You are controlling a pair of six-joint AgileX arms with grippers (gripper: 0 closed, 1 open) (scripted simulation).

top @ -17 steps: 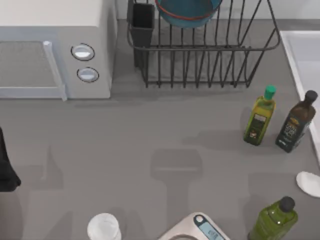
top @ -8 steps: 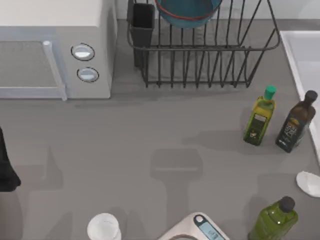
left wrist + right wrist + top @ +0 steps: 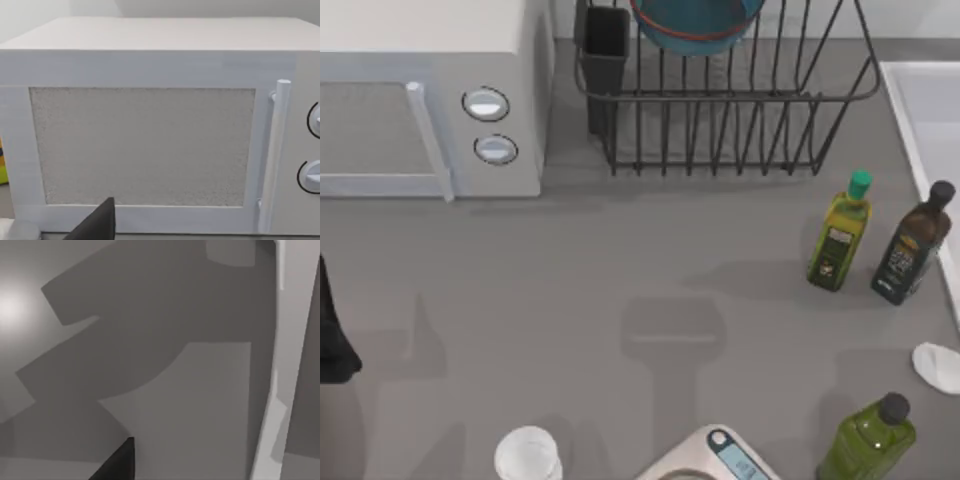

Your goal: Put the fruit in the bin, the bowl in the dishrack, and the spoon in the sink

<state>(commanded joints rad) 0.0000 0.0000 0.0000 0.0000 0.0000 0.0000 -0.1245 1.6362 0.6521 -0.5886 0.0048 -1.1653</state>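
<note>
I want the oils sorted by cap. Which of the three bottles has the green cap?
The yellow-green bottle standing just below the dishrack. Its two neighbours, the dark bottle and the green bottle, both have black caps.

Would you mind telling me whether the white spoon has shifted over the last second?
No. The spoon lies in the same spot at the table's right edge, just below the dark bottle as before.

Three bottles stand on the worktop — a yellow-green one (image 3: 839, 244), a dark one (image 3: 912, 251), a green one (image 3: 868, 440). One each: bowl (image 3: 696, 24), dishrack (image 3: 730, 100), microwave (image 3: 425, 95), cup (image 3: 528, 455), scale (image 3: 715, 458), spoon (image 3: 938, 365), sink (image 3: 928, 110).
</note>
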